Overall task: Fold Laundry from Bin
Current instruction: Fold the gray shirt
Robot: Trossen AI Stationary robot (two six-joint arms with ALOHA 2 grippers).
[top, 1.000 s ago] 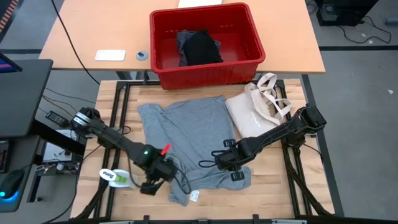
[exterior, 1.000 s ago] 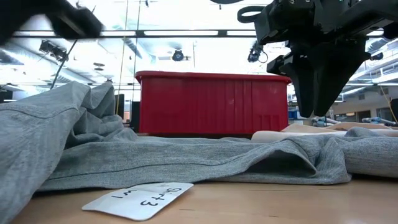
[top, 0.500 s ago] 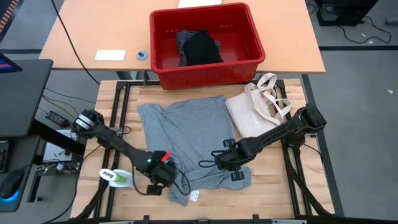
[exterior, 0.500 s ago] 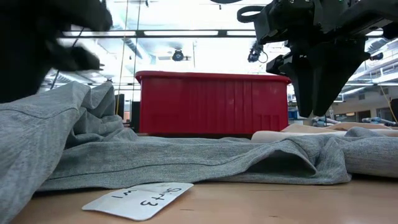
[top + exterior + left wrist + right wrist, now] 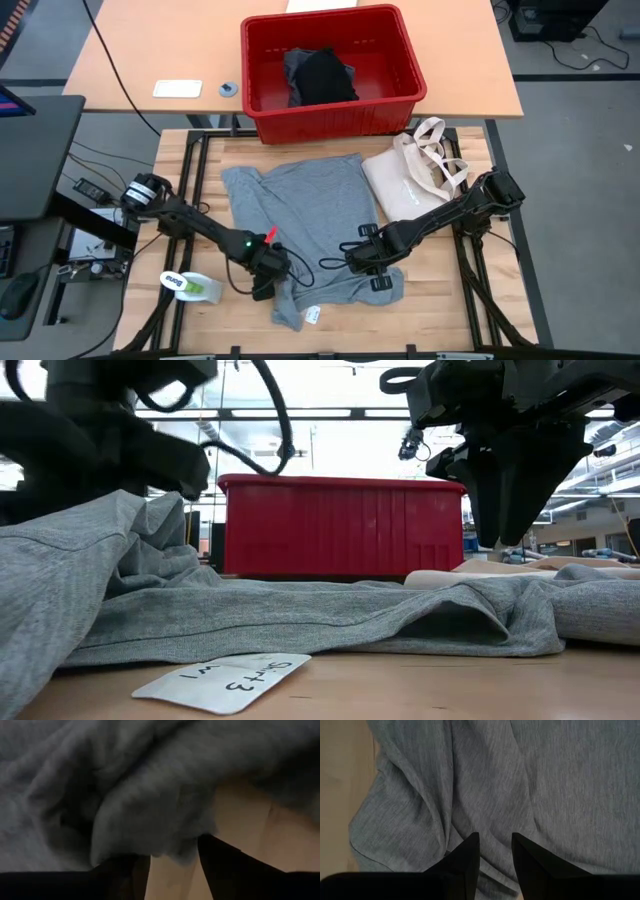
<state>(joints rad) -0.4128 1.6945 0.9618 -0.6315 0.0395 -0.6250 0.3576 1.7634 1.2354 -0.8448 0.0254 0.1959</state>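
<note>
Since a second ago my left end effector (image 5: 266,272) has slid in from off the hem onto the lower-left edge of the grey T-shirt (image 5: 300,225), and its fingers have parted. My right end effector (image 5: 368,262) has not moved.

Left arm: stretched low across the tabletop (image 5: 440,290) from the T-shirt's left, wrist angled toward the shirt. Left wrist view shows the fingers (image 5: 225,870) spread, released, with a fold of grey cloth (image 5: 150,815) bunched just ahead of them and bare wood in the gap. Nothing gripped.

Right arm: reaches in from the T-shirt's right, elbow near the cream tote bag (image 5: 415,175), end effector down on the shirt's lower-right part. Fingers (image 5: 465,857) partly apart, cloth running between them; I cannot tell if they pinch it.

T-shirt lies spread and wrinkled in the middle of the tabletop, a white tag (image 5: 312,315) at its bottom hem. Red bin (image 5: 330,72) sits beyond the shirt's top edge on the far table, holding a black garment (image 5: 325,78) with some grey-blue cloth beside it. Tote bag touches the T-shirt's upper-right side. A white-green bottle (image 5: 190,285) lies left of the shirt, near my left arm.
</note>
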